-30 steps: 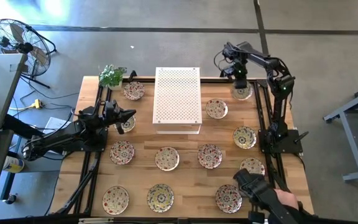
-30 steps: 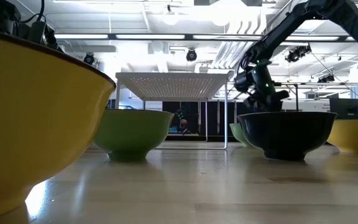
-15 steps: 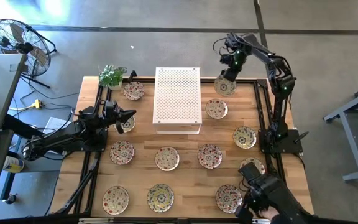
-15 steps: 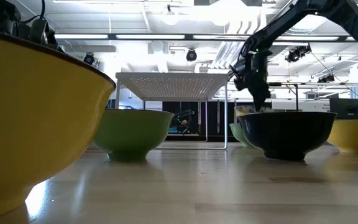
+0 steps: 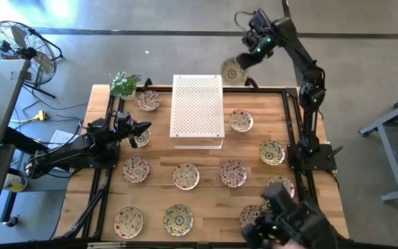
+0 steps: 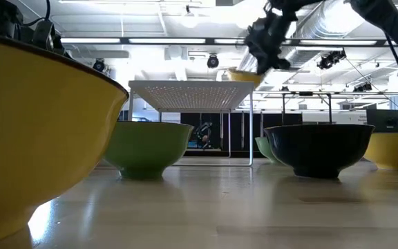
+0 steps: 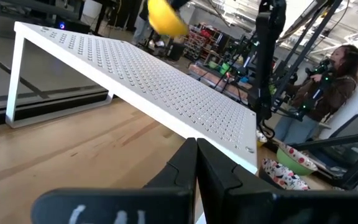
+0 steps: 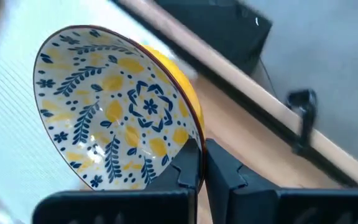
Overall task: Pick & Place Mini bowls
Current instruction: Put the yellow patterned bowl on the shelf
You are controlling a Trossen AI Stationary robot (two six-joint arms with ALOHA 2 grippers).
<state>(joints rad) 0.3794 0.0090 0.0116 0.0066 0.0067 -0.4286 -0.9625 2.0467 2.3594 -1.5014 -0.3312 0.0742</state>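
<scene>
My right gripper (image 5: 244, 61) is raised above the table's far edge, beside the far right corner of the white perforated block (image 5: 197, 111), and is shut on one mini bowl (image 5: 231, 71). That bowl is yellow outside, and its white inside carries blue and yellow flowers (image 8: 114, 106). It also shows in the low view (image 6: 244, 75) and in the left wrist view (image 7: 166, 15). Several other mini bowls rest on their bases on the wooden table (image 5: 206, 200). My left gripper (image 5: 145, 127) waits shut at the table's left side, next to a bowl (image 5: 140, 138). My right gripper pinches the bowl's rim (image 8: 194, 140), one finger inside the bowl and one on its yellow outer wall. The bowl is lifted clear of the table and tipped steeply on edge.
The perforated block stands on legs at the table's far middle. A small plant (image 5: 124, 84) sits at the far left corner. Dark rails run along the left and right edges. A person's dark-sleeved arm (image 5: 292, 221) reaches over the near right corner.
My right gripper has lifted the bowl off the table's far right corner. It has carried it up and toward the left, to the block's far right corner. The bowl has tipped from lying flat to standing on edge. The person's arm has moved further over the near right bowls.
</scene>
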